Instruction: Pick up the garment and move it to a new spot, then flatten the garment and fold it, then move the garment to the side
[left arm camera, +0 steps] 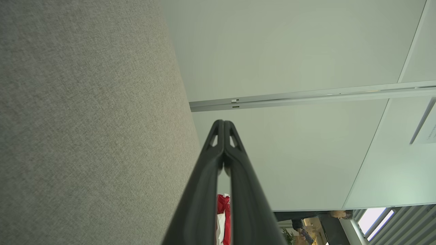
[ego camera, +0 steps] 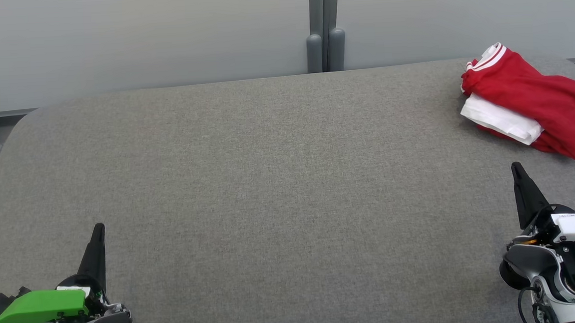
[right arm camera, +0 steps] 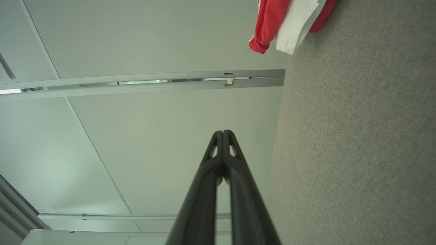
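Grey table, 1 folded garment, left gripper, right gripper, these 2 closed, empty

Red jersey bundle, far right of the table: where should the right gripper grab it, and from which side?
Probably the near edge of the red jersey, where the white sleeve pokes out of the stacked folds. Come from the near side with the right gripper, which sits just short of it. Its jaws are shut, so open first. Pinch across the layers so the fold holds.
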Robot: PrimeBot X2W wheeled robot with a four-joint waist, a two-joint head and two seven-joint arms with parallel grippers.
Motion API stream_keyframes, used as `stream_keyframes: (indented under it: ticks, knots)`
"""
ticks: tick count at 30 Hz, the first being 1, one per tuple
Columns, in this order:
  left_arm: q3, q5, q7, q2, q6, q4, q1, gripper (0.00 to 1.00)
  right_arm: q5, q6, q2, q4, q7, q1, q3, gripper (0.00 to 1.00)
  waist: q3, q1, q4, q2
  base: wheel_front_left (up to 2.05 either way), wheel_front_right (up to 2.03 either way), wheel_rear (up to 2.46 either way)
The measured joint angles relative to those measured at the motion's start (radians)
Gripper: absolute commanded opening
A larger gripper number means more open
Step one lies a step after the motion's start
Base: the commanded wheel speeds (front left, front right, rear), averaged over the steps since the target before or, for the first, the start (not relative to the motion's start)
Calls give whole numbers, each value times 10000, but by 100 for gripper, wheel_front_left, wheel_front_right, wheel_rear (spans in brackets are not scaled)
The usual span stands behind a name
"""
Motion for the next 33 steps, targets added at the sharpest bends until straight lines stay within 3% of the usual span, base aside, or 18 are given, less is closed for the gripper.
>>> stream_keyframes:
  ticks: [33]
  knots:
    - [2, 0, 0, 0, 0, 2, 0, 0, 0, 0, 0, -2, 0, 0, 2, 0, 0, 0, 0, 0, 0, 0, 0]
